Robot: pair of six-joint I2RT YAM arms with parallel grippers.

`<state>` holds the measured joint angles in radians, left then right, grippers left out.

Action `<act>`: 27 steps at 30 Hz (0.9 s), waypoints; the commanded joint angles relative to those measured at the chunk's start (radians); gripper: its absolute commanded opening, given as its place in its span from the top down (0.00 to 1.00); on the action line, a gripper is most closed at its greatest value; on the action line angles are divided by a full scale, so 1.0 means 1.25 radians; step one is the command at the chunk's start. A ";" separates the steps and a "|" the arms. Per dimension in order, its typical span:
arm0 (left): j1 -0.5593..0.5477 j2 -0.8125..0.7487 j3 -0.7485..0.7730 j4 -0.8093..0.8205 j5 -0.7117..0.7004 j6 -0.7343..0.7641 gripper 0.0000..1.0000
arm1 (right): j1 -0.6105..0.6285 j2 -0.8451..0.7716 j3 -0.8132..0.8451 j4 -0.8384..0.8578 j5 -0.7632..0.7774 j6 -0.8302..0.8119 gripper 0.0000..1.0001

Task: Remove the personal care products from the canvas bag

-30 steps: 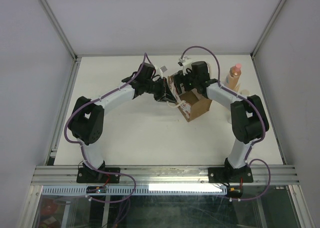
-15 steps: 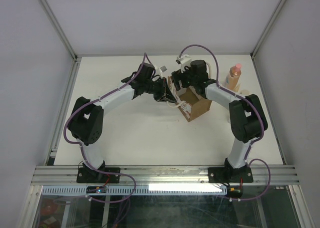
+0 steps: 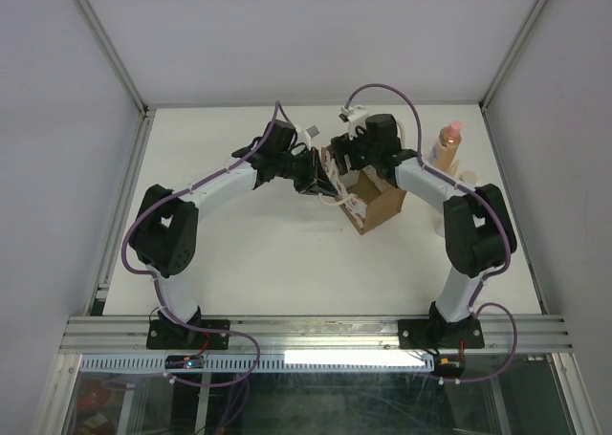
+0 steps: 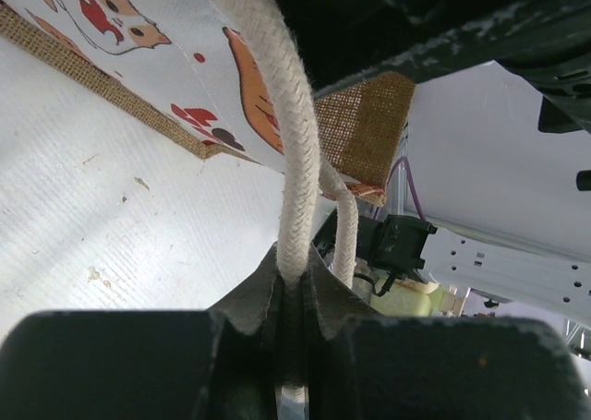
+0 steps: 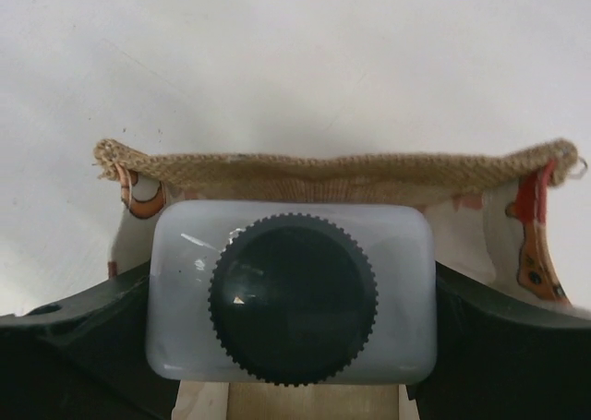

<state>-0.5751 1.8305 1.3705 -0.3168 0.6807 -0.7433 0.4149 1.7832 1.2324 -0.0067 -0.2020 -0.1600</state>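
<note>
L hand [image 4: 291, 286] is clamped on the cream rope handle [image 4: 297, 162] of the canvas bag [image 3: 379, 206]. R hand [image 5: 291, 332] grips a white squarish bottle [image 5: 293, 295] w/ dark ribbed cap at the bag's mouth (woven rim just behind it). Peach-orange bottle [image 3: 448, 144], pink cap, stands upright on the desk [image 3: 268, 253] nr its far right edge, apart from the bag.

White arms [image 3: 225, 179], black joints [image 3: 167, 229], purple cables [image 3: 381, 87]

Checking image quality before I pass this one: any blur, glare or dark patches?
Top external: even light, canvas bag small. Left wrist: rope handle sharp, foreground dark and blurred. Right wrist: white bottle sharp, small glint on its cap.
</note>
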 commanded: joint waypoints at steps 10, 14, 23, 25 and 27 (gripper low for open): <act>-0.002 -0.027 0.008 0.032 -0.017 -0.010 1.00 | 0.006 -0.201 0.089 -0.038 0.150 0.170 1.00; -0.003 -0.021 0.013 0.038 -0.017 -0.013 1.00 | 0.006 -0.235 0.134 -0.125 0.194 0.186 1.00; -0.003 0.003 0.036 0.048 -0.010 -0.017 1.00 | 0.006 -0.427 0.128 -0.241 0.238 0.170 1.00; -0.002 0.008 0.041 0.048 -0.007 -0.018 1.00 | 0.006 -0.474 0.122 -0.276 0.255 0.162 1.00; -0.003 0.012 0.046 0.049 -0.005 -0.018 1.00 | 0.006 -0.522 0.108 -0.312 0.280 0.151 1.00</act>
<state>-0.5751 1.8370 1.3781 -0.2958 0.6617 -0.7513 0.4168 1.3033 1.3052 -0.4351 0.0776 0.0437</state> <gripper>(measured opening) 0.044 0.767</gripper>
